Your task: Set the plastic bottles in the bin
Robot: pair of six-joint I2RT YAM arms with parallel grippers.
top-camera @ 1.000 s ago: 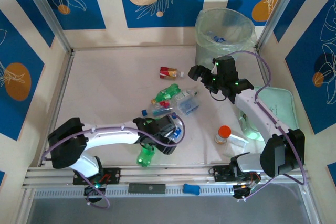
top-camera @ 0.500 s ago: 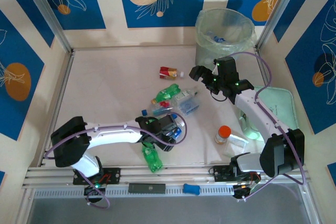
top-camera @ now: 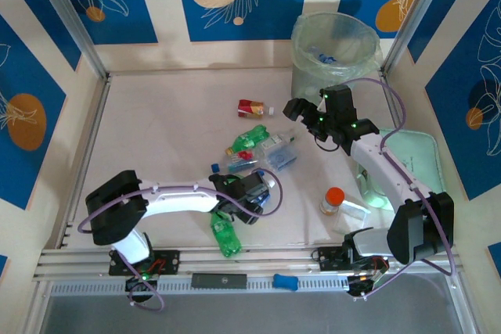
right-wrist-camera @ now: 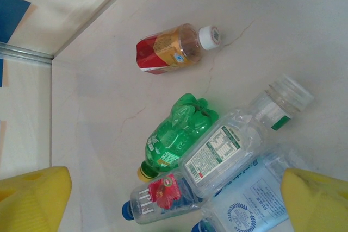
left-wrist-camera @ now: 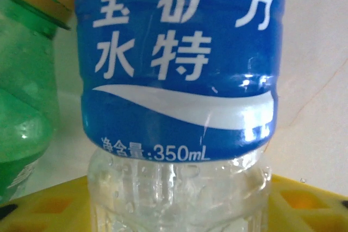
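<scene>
Left end effector (top-camera: 254, 195) closing on blue-labelled bottle (left-wrist-camera: 179, 80)

The left arm (top-camera: 168, 199) is swung rightward, its elbow brought nearer the centre. The green bottle (top-camera: 225, 236) is turned aslant and nudged right on the surface. The blue-labelled bottle (left-wrist-camera: 179, 96) is covered more by the left gripper (top-camera: 249, 195).

Overhead camera looks down from behind the arms, whole table (top-camera: 172, 131) in frame. Left wrist camera's jammed against a blue-labelled bottle (left-wrist-camera: 179, 80). Right wrist camera looks down on the bottle cluster (right-wrist-camera: 206, 150), shared with overhead.
</scene>
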